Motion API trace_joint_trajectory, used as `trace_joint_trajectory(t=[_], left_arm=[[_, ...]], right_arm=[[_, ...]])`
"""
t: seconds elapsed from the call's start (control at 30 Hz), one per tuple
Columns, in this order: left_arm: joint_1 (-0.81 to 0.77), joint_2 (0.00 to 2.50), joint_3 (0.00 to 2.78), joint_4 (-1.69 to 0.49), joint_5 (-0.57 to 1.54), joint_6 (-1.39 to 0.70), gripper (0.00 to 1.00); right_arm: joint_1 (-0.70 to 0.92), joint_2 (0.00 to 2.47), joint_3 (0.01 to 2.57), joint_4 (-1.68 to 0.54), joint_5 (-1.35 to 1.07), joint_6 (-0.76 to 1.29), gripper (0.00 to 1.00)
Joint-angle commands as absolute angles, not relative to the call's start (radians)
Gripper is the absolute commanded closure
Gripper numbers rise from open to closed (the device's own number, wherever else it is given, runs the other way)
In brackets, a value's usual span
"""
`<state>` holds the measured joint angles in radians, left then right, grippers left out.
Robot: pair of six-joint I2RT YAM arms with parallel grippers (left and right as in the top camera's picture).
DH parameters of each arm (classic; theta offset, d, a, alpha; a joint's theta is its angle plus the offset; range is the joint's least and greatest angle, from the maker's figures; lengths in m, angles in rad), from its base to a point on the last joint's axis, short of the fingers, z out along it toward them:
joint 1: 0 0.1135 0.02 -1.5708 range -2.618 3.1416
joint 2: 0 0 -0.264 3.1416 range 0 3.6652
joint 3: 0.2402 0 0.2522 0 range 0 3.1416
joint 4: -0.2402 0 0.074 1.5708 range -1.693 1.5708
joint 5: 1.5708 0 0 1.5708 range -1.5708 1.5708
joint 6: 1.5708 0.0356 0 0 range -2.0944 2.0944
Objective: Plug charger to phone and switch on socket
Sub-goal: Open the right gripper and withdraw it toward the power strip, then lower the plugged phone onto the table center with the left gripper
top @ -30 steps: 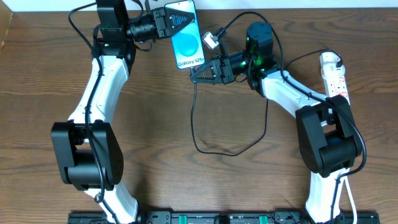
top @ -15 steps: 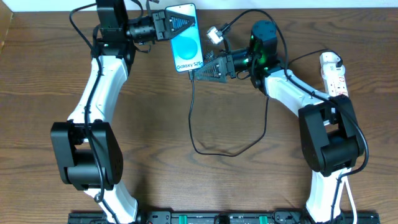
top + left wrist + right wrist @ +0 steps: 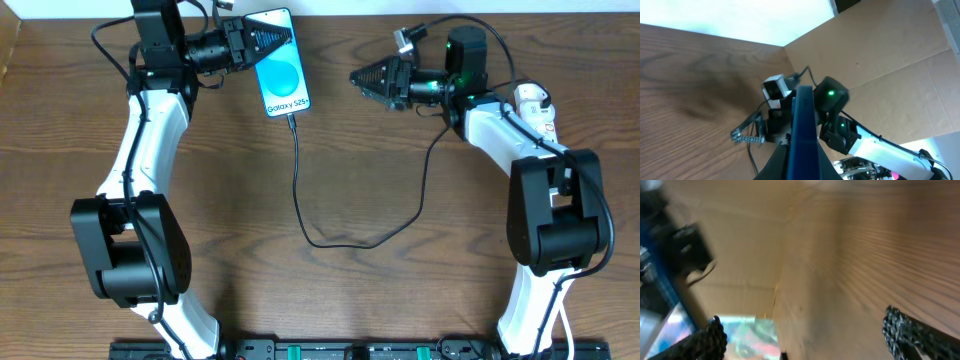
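Left pincer [image 3: 268, 42] is clamped on the top end of the phone [image 3: 282, 75], screen up to the overhead camera. In the left wrist view the phone [image 3: 804, 130] shows edge-on between the jaws. The grip probably steadies the handset so the port end hangs free of the arm. Can't tell if the phone touches the counter [image 3: 200, 250].

Charger [image 3: 298, 180]: the connector tip meets the phone's lower edge and looks seated, so I judge the plug-in step done. The black cable drops toward the near side, loops right, then climbs to pass under the right arm. The slack means nothing tugs the port. Its white plug end is at the socket.

Right pincer [image 3: 358, 77] is spread wide and holds nothing. The right wrist view shows its fingers [image 3: 710, 340] far apart with only blurred counter between them. It sits to the right of the phone, well apart from it, and touches no cable.

Socket [image 3: 532, 100] lies at the far right, partly under the right arm, well apart from the right pincer tips and slightly nearer the front. Switching it on is not yet done, and the right arm is the nearer one for that.
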<state>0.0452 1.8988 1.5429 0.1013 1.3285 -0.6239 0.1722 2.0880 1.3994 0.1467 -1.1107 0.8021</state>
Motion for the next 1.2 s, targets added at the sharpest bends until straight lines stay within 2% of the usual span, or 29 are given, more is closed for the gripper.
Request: trace_joint_trajectory(t=[0.0,0.13,0.3,0.4,0.5,0.73,1.17], left_arm=[[0.047,1.882,1.547,0.105,1.343,-0.615,0.93],[0.049,1.882,1.547,0.071,1.315,-0.614,0.92],[0.047,1.882,1.547,-0.057,1.198,-0.562,0.93],[0.039,1.882,1.546,-0.16,1.11,-0.505,0.93],[0.02,1.885,1.546,-0.253,1.022,-0.432,0.93],[-0.041,1.942,1.544,-0.381,0.894,-0.351,0.92],[-0.165,2.181,1.543,-0.361,0.889,-0.376,0.93]], right_arm=[[0.154,2.091,1.404,-0.023,-0.937,0.702,0.04],[0.129,2.073,1.404,-0.261,-0.745,0.646,0.11],[0.127,1.97,1.404,-0.44,-0.368,0.563,0.06],[0.127,1.89,1.404,-0.478,-0.186,0.552,0.01],[0.127,1.836,1.404,-0.49,-0.078,0.533,0.01],[0.126,1.805,1.404,-0.524,-0.011,0.533,0.01],[0.126,1.805,1.404,-0.523,-0.01,0.533,0.01]])
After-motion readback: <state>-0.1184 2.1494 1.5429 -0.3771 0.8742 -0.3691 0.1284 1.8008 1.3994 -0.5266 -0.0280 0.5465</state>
